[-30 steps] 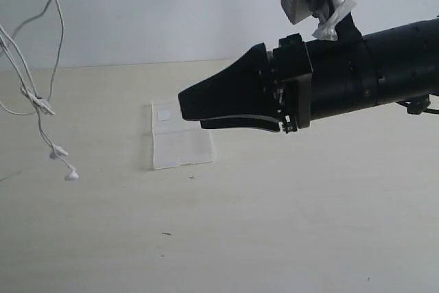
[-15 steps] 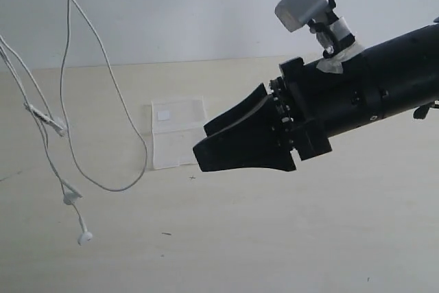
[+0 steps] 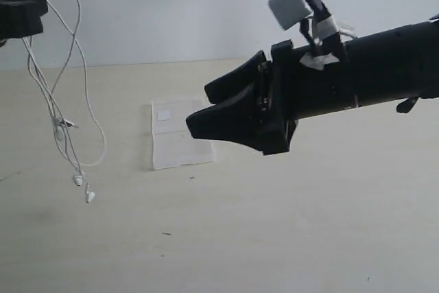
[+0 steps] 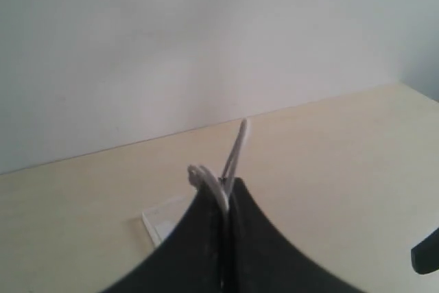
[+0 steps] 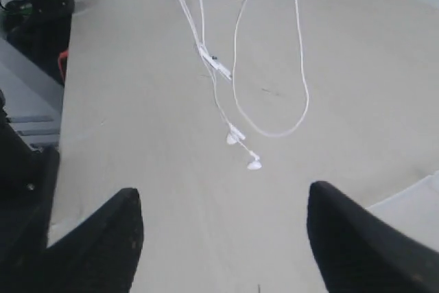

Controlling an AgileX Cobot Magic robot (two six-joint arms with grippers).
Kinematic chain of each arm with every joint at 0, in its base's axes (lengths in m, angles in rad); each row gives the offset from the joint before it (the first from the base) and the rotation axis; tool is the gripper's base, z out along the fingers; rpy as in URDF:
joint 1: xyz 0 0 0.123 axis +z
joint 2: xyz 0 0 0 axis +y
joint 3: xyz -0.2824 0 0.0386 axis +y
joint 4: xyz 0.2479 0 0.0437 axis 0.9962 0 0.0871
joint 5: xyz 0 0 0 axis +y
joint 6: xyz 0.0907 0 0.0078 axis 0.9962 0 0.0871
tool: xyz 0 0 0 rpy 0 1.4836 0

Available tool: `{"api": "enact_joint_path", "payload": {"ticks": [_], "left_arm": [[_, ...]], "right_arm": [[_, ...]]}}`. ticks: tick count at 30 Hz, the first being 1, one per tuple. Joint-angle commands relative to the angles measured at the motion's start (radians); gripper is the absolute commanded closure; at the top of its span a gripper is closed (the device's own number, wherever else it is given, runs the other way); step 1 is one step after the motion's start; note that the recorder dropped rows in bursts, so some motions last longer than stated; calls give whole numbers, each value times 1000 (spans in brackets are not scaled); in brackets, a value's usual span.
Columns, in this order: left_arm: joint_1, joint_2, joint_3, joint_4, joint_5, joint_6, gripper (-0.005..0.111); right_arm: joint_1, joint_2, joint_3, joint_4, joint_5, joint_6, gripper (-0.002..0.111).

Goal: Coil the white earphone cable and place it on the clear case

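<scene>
Coiling step, loops not yet gathered. Left tool (image 4: 224, 191) pinched tight on white earphone cable (image 3: 62, 123); strands and earbuds dangle beneath it, off surface (image 3: 274, 238). Right tool (image 3: 200, 106) spread wide, empty, above clear case (image 3: 175, 149). Next: right tool must catch hanging loop.

I can't read any words or numbers anywhere. The clear case (image 3: 171, 149) has a small white label (image 3: 163, 114), but it looks blank from here.

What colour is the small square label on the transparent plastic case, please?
White; small square label, best in exterior view.
</scene>
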Motion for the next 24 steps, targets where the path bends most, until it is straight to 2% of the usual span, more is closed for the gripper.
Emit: {"api": "enact_joint_path", "payload": {"ticks": [1,3,5,11,19,24], "left_arm": [[-5,32,2,-42,-63,73,107],[-5,26,0,-42,-48,73,107],[-5,13,0,-54,-36,73,107],[-5,-18,0,-82,-112,71,107],[-5,-88,0,-82,-124,71,107],[-5,-92,0,-82,-131,71,107]], "right_arm": [[132,13,1,47,-229,-95,41],[191,13,1,115,-357,-73,38],[224,13,1,245,-384,-73,36],[296,51,-52,245,-409,-123,35],[296,144,-160,245,-373,-96,35],[296,208,-248,245,-284,-96,35]]}}
